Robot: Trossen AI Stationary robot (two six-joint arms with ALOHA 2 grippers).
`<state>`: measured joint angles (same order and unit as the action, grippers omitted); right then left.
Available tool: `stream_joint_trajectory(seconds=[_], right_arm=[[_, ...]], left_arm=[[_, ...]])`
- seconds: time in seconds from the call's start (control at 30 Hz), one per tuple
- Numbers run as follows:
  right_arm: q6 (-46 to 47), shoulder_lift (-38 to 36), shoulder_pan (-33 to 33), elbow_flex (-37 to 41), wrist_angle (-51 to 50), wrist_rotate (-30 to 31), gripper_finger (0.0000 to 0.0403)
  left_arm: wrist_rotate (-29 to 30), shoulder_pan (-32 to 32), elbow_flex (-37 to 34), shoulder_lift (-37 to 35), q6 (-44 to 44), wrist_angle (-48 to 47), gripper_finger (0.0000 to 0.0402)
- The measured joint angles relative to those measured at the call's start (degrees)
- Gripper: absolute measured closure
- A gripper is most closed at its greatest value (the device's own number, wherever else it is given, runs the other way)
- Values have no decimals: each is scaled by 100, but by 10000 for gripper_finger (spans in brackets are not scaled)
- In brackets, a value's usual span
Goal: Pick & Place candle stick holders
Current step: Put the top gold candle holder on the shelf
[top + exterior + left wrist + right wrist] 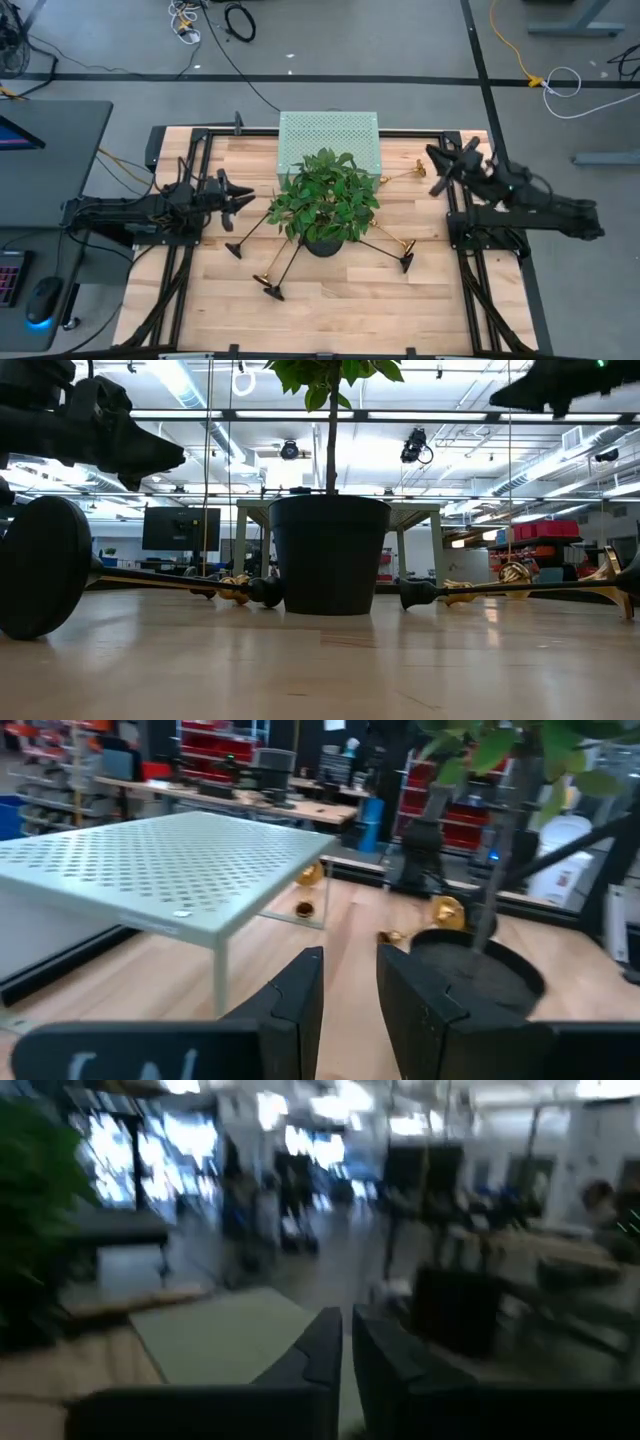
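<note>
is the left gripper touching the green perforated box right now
Apart. The high view shows the left gripper short of the perforated box, bare table between them.

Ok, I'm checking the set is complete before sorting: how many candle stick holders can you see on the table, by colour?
Black candle stick holders: 3
Gold candle stick holders: 3
Total: 6 visible from above; the plant covers some stems and could hide more.

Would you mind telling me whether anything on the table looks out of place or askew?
Yes: the candle stick holders lie tipped on their sides, fanned out around the potted plant, rather than standing upright on their bases. Nothing looks spilled or broken.
</note>
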<state>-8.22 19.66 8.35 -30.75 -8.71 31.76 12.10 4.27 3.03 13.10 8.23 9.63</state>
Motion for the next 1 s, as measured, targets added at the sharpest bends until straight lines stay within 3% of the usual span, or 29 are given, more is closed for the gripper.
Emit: stream_joint_trajectory(seconds=[0.13, 0.23, 0.47, 0.73, 1.0], right_arm=[[217, 1053, 231, -1533, -2073, 887, 306], [285, 1817, 461, -2263, -3244, 1096, 250], [-330, 3230, 980, -2650, -4323, 890, 167], [-543, 4538, 1121, -2650, -4786, 203, 173], [-803, 5245, 1421, -2624, -4742, -521, 196]], left_arm=[[162, 0, 0, 0, -2, -2, 303], [239, 0, 0, 0, -2, -10, 303], [242, 0, 0, 0, 0, -20, 303], [120, 0, 0, 0, 9, -54, 303], [120, 0, 0, 2, 7, -54, 303]])
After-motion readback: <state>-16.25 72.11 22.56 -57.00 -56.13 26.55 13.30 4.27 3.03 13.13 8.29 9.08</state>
